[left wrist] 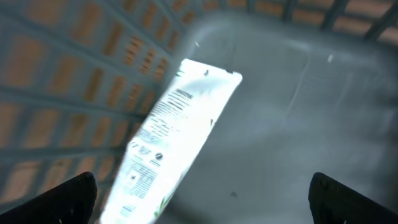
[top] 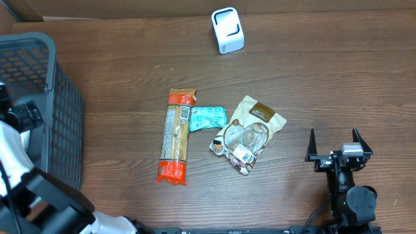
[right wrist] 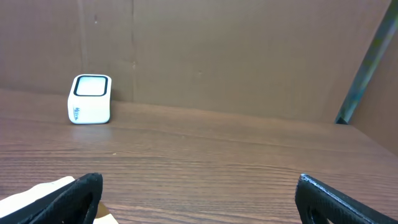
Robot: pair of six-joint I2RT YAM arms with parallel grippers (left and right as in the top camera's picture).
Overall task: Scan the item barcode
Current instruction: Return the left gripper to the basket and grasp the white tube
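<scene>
Stock as I read it from my station, overhead view as the clock face, far edge at 12.

1. Table [top: 325,78]: dark wood grain, with a brown cardboard wall [right wrist: 236,56] along the 12 o'clock edge.
2. Barcode scanner [top: 227,30]: a small white box with a dark-framed window, standing at 12 o'clock, well apart from the goods.
3. Long orange-ended pack [top: 175,136]: lies flat at the centre, its length running from 12 to 6.
4. Teal packet [top: 209,117]: touches the long pack on its 3 o'clock side.
5. Brown pouch [top: 249,133]: has a clear front and a white label, and lies just beside the teal packet toward 3 o'clock.
6. Basket [top: 62,123]: dark grey mesh at 9 o'clock.
7. White packet [left wrist: 174,137]: I see it through the left wrist camera, lying on the basket floor against the mesh wall, printed side up. The blur hides any barcode from me.
8. Left gripper [left wrist: 202,202]: hangs over the basket interior with the jaws wide and nothing between them. The packet lies below, apart from both fingertips [left wrist: 74,193].
9. Right gripper [top: 339,148]: sits at 4 o'clock, jaws spread wide and empty, facing the scanner at its 11 o'clock.
</scene>
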